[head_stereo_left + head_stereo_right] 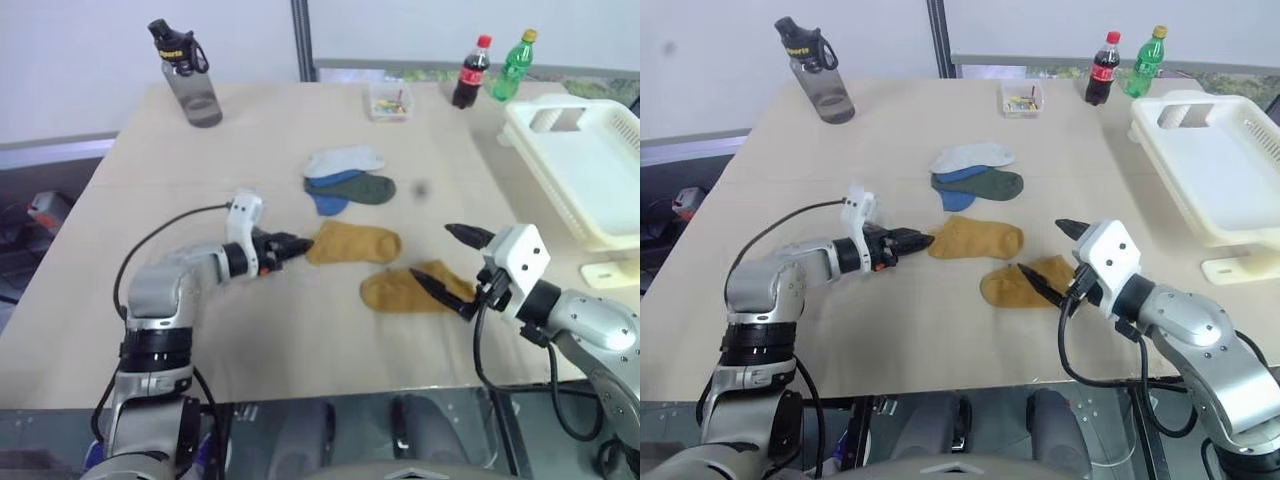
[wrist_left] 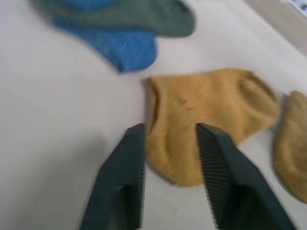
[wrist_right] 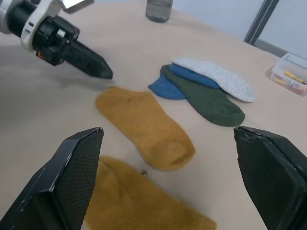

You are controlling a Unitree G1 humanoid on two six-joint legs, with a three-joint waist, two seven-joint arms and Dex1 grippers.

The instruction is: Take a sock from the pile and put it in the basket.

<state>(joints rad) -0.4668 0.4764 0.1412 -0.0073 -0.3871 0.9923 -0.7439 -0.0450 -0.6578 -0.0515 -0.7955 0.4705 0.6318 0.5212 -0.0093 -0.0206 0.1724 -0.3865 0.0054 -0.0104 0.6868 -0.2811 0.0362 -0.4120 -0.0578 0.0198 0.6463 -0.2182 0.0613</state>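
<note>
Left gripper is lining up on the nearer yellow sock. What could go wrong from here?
1. The left gripper is open over only the cuff edge of the mustard sock; closing there may pinch a thin fold that slips out on the lift.
2. The second mustard sock lies close beside the first, so a drag could snag it.
3. The basket sits at the table's far right, and the open right gripper hovers along that path, so the arms might clash.
</note>
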